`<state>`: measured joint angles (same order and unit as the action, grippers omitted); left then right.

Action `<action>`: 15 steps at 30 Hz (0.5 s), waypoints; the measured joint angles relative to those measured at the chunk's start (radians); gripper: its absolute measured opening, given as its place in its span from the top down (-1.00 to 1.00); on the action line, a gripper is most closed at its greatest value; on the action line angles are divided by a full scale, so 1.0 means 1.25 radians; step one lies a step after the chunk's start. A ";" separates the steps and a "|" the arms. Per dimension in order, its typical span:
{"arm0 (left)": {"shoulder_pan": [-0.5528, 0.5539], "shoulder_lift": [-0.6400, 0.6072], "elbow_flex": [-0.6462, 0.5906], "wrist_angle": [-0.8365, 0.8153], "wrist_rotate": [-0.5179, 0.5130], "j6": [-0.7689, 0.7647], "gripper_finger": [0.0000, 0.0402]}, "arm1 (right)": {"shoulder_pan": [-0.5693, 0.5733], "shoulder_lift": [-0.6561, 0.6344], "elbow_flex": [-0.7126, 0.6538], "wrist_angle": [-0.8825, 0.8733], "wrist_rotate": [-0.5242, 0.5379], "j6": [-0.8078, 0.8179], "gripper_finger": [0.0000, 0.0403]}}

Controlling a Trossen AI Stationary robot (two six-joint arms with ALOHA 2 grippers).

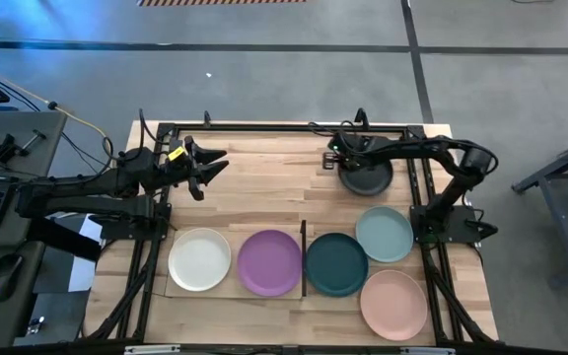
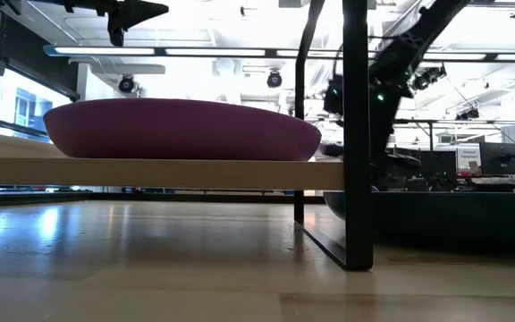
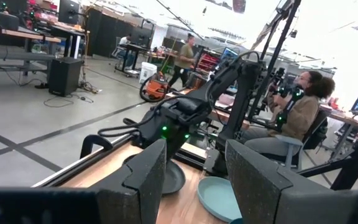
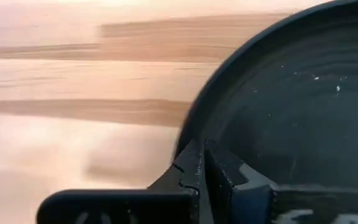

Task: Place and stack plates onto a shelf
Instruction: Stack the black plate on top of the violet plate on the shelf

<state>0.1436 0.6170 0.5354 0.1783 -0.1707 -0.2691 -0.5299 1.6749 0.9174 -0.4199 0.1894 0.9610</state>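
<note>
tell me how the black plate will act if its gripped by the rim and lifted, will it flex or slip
The black plate looks stiff, with a low raised rim, so it probably won't flex. The right gripper is shut on that rim alone, so the plate may tilt or sag from the pinch. Its matte surface suggests fair grip, though slipping stays possible.

I see the white plate [image 1: 200,259] and purple plate [image 1: 269,262] lying flat side by side on the pale shelf [image 1: 235,293]. Dark teal [image 1: 336,264], pale mint [image 1: 384,234] and pink [image 1: 393,305] plates cluster on the tabletop just beyond its dark edge strip; the black plate [image 1: 366,177] sits close by, farther back
</note>
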 joint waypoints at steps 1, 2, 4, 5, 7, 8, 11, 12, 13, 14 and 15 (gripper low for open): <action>0.000 0.000 0.000 0.000 0.000 0.000 0.22 | 0.011 0.002 0.015 0.000 -0.002 -0.001 1.00; 0.000 0.000 0.000 0.000 -0.002 0.000 0.22 | 0.022 0.002 0.028 -0.001 -0.007 -0.002 1.00; 0.000 0.000 0.000 0.000 -0.010 0.000 0.22 | 0.045 0.002 0.058 0.000 -0.017 -0.018 1.00; 0.000 0.000 0.000 0.000 -0.014 0.000 0.22 | 0.055 0.002 0.073 -0.001 -0.020 -0.031 1.00; 0.000 0.000 0.000 0.000 -0.016 0.000 0.22 | 0.074 0.002 0.111 -0.026 -0.021 -0.066 1.00; 0.000 0.000 0.000 0.000 -0.016 -0.001 0.22 | 0.080 -0.001 0.130 -0.052 -0.019 -0.085 1.00; 0.000 0.000 0.000 0.000 -0.016 -0.014 0.22 | 0.082 -0.022 0.170 -0.147 0.011 -0.147 1.00; 0.000 0.000 0.000 0.000 -0.016 -0.014 0.22 | 0.071 -0.033 0.170 -0.182 0.012 -0.167 1.00; 0.000 0.000 0.000 0.000 -0.016 -0.014 0.22 | 0.055 -0.046 0.163 -0.217 0.010 -0.183 1.00; 0.000 0.000 0.000 0.000 -0.016 -0.014 0.22 | 0.037 -0.061 0.148 -0.246 0.008 -0.196 1.00; 0.000 0.000 0.000 0.000 -0.016 -0.014 0.22 | 0.019 -0.081 0.129 -0.272 0.012 -0.203 1.00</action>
<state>0.1436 0.6170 0.5354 0.1783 -0.1905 -0.2863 -0.5065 1.5740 1.0781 -0.7598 0.2039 0.7073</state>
